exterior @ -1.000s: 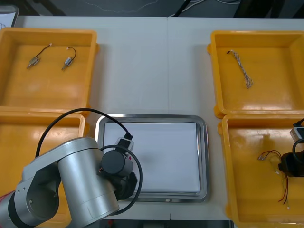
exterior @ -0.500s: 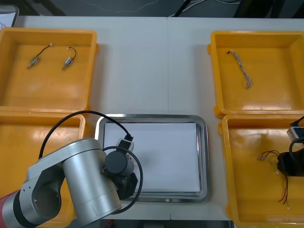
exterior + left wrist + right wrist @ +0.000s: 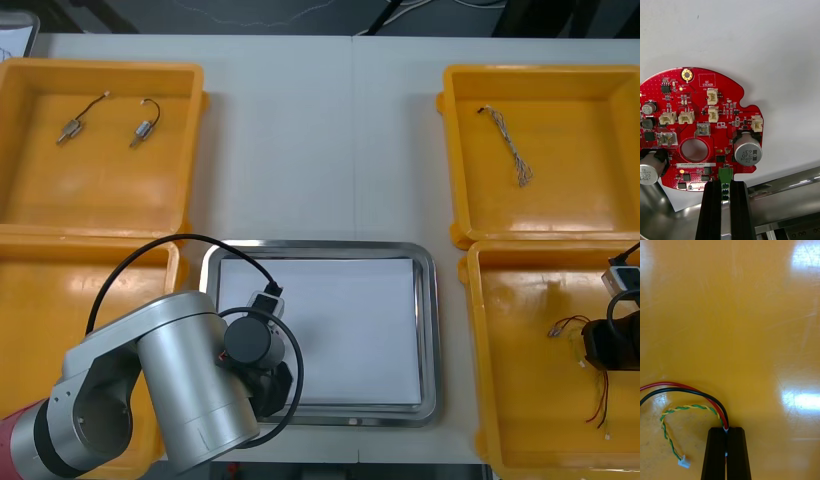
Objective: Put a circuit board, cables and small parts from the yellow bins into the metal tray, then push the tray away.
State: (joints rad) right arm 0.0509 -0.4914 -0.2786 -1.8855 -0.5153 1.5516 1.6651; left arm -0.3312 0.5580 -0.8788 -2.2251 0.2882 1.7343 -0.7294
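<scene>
My left gripper [image 3: 726, 183] is shut on the green connector at the edge of a round red circuit board [image 3: 696, 127]. The board hangs over the white inside [image 3: 760, 37] of the metal tray [image 3: 428, 330], near its front left corner. In the front view the left arm [image 3: 170, 400] covers that corner. My right gripper [image 3: 727, 429] sits low in the near right yellow bin [image 3: 530, 410], shut on the red and yellow cable [image 3: 696, 392]. The cable's red and black wires run in between the fingertips. The same cable [image 3: 570, 325] lies beside the right gripper [image 3: 605, 345] in the front view.
The far left yellow bin [image 3: 100, 190] holds two small metal parts [image 3: 70, 128] [image 3: 145, 125]. A twisted blue and white cable [image 3: 512, 150] lies in the far right bin [image 3: 560, 210]. The near left bin [image 3: 40, 300] lies partly under my left arm.
My right gripper's fingers have come together on the red and yellow cable. The left arm has shifted slightly, still holding the board.
</scene>
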